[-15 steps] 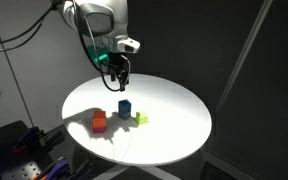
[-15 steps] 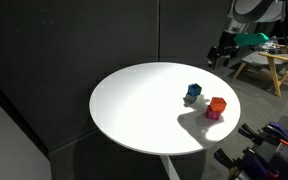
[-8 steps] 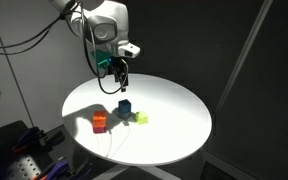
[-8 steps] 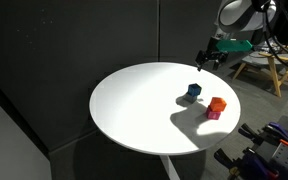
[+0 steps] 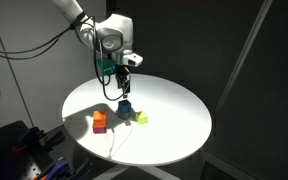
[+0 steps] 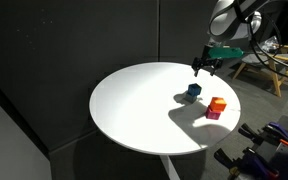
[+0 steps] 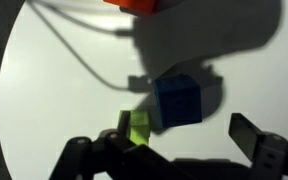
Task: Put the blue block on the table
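Observation:
The blue block (image 5: 125, 105) stands near the middle of the round white table (image 5: 174, 125), between a red-orange cube (image 5: 100, 122) and a small yellow-green block (image 5: 141, 118). It also shows in the other exterior view (image 6: 192, 91) and in the wrist view (image 7: 179, 100). My gripper (image 5: 120, 84) hangs open and empty above the blue block, apart from it. In the wrist view the gripper (image 7: 174, 145) has its jaws spread, with the blue block just ahead of them and the yellow-green block (image 7: 139, 128) by one finger. Another block lies under the blue block.
The red-orange cube (image 6: 217, 103) sits near the table edge (image 6: 134, 135) with something pink under it. The thin shadow of a cable (image 7: 84, 60) lies across the tabletop. Wooden furniture (image 6: 269, 65) stands behind the table. Dark curtains surround the scene.
My gripper has come down and moved over the table toward the blue block. The blocks have not moved.

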### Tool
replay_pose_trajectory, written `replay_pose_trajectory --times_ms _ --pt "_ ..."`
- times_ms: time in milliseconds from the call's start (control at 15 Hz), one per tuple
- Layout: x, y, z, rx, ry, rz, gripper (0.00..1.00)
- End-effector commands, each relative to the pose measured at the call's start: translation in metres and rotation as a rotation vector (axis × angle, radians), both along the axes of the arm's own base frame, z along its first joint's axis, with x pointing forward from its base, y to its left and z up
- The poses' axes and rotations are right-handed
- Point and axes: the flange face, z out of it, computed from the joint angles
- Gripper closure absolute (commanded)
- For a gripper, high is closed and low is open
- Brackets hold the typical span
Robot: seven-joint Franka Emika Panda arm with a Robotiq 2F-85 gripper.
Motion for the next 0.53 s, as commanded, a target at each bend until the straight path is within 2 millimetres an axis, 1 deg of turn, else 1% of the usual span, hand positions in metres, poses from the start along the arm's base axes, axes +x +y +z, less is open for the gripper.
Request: replay_pose_trajectory --times_ms 0,467 --pt "0.013 -0.004 -0.009 -0.012 0.008 0.010 0.00" --pt "0.020 -0.006 -0.032 -0.023 0.007 0.032 0.00"
